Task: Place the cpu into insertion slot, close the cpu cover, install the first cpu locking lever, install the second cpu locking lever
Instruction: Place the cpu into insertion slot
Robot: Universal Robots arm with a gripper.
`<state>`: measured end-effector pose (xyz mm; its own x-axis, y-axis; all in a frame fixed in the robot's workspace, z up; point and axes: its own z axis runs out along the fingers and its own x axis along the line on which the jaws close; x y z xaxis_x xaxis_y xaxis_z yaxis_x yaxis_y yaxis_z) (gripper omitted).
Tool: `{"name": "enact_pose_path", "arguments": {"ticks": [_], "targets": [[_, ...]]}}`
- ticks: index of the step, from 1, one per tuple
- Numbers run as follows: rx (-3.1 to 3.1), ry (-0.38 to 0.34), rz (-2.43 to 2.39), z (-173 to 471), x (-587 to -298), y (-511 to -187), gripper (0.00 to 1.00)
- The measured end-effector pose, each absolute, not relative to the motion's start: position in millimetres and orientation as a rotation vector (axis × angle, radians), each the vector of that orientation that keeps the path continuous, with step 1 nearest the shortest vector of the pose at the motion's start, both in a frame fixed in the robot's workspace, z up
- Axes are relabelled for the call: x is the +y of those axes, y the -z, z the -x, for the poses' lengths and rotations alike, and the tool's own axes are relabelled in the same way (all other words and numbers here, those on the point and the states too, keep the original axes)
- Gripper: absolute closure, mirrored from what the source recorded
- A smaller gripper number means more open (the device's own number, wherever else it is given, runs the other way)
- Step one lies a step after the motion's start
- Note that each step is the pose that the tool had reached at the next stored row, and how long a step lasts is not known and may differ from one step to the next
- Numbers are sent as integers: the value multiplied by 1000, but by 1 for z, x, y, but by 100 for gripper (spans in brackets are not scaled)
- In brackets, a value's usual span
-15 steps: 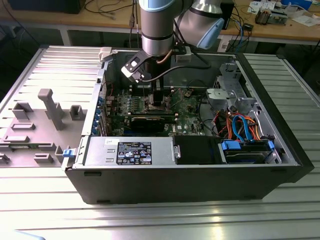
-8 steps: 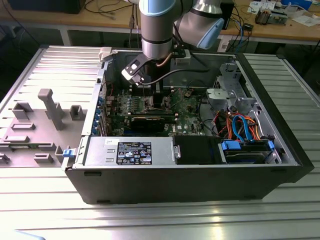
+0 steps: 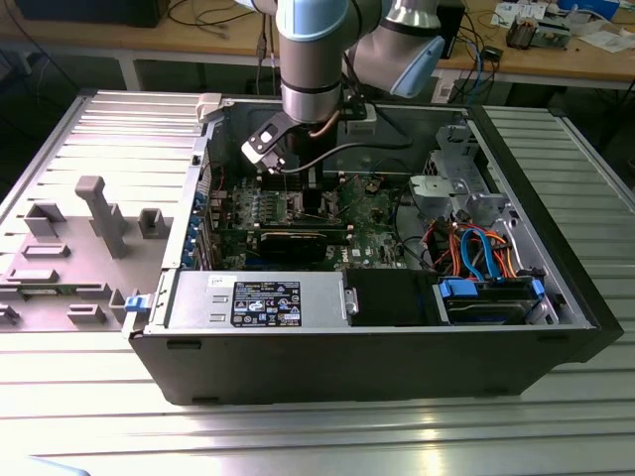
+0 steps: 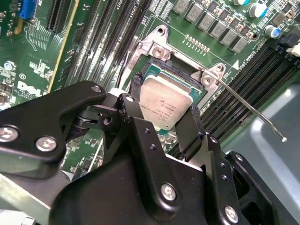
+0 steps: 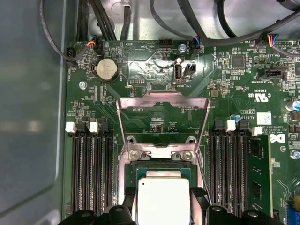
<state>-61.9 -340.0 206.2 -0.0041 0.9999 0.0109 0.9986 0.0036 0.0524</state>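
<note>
My pincer (image 4: 165,111) is clamped on the cpu (image 4: 165,96), a finger on each of two opposite edges. It holds the chip flat, right over the insertion slot (image 5: 161,164) on the green motherboard (image 5: 154,70). I cannot tell whether it is seated. The cpu cover (image 5: 161,97) stands swung open beyond the slot. A thin locking lever (image 4: 253,110) juts out free just beside the slot.
</note>
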Motion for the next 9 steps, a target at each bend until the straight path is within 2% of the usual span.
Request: {"name": "enact_pose_path", "arguments": {"ticks": [9], "targets": [[2211,-67,-2187,62,-340,-203,46]]}}
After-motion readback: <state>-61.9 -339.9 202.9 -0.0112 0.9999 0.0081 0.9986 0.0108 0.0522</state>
